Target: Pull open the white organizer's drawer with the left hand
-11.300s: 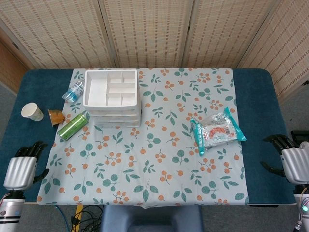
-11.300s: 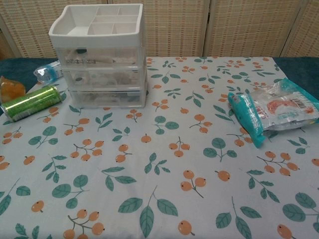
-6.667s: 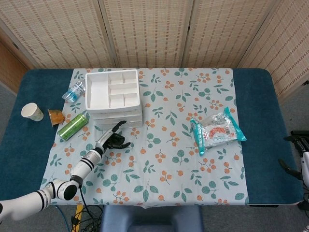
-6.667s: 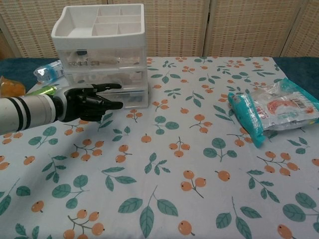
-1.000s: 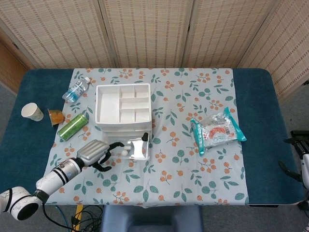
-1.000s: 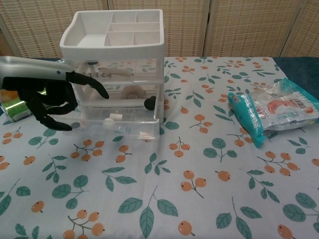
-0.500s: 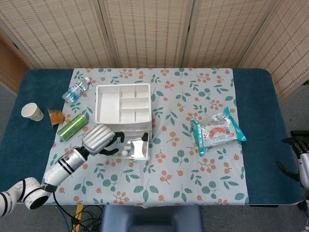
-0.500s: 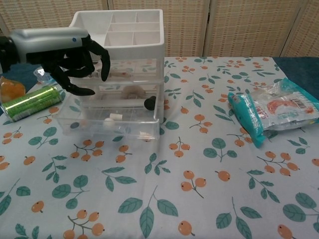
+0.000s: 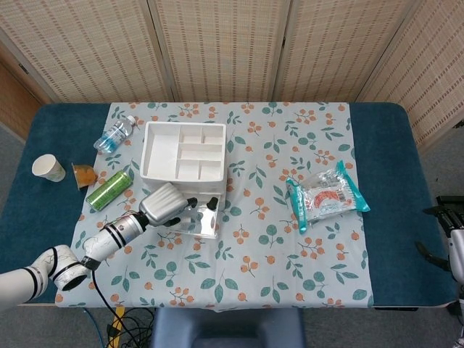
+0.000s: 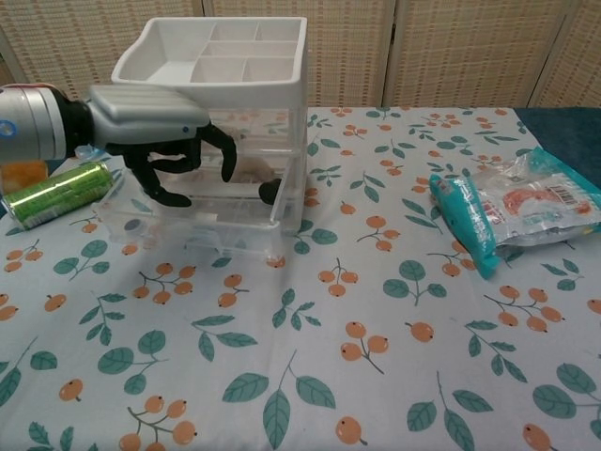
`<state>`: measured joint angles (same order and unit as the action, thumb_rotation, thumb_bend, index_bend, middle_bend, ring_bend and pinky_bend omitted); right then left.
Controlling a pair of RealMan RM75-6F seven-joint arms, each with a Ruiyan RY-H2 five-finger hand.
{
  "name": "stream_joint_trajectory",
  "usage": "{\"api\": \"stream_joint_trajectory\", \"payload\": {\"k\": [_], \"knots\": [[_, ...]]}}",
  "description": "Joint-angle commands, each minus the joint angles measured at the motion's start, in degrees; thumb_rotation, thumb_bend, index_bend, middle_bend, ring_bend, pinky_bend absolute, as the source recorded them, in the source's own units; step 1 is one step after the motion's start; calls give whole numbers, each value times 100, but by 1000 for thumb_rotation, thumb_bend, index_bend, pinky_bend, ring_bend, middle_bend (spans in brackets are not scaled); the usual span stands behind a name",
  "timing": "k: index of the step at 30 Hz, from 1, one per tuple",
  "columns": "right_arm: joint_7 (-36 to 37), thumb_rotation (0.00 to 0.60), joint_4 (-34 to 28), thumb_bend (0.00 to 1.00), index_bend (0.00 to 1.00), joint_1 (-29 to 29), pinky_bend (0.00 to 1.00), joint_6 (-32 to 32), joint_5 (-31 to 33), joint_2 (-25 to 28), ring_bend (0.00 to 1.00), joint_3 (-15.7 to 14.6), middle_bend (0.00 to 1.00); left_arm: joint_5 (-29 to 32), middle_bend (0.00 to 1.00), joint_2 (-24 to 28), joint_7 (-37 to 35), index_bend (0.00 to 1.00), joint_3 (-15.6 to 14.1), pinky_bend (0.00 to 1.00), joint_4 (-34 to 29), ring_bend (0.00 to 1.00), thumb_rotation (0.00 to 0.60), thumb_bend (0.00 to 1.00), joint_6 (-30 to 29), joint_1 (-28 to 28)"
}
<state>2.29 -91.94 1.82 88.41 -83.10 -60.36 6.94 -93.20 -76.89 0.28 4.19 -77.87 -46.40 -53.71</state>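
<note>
Organizer point(image 9: 183, 151) sits left of center on the desk point(image 9: 391, 145), lowest drawer point(image 10: 188, 228) pulled out toward the front. Left hand point(image 10: 164, 141) is over the open drawer, fingers curled down; grip on it unclear, possibly just hovering. Right hand point(image 9: 444, 230) is at the far right desk edge, grasp unclear. Green can point(image 10: 56, 193) lies left of the drawer.
</note>
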Motion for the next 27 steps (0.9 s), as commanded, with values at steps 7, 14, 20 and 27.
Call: {"api": "stream_joint_trajectory", "payload": {"k": [7,14,20,27], "knots": [[38,600,27,234,268,-5,363,-3,8,0,311,-3,282,-168,899,94,146,366,-186,1000,-42,976,600,266,-23,-83],[57,600,31,233,267,-14,363,11,-7,0,312,-13,282,-367,899,140,73,369,-292,1000,-43,975,600,266,-199,-125],[56,600,27,234,267,-18,363,18,-18,3,318,-19,282,-919,899,161,381,369,-517,1000,141,970,600,266,-483,-194],[40,600,21,233,268,-24,363,22,-23,-7,318,-29,282,-1218,898,108,519,357,-651,1000,414,962,600,266,-616,-298]]}}
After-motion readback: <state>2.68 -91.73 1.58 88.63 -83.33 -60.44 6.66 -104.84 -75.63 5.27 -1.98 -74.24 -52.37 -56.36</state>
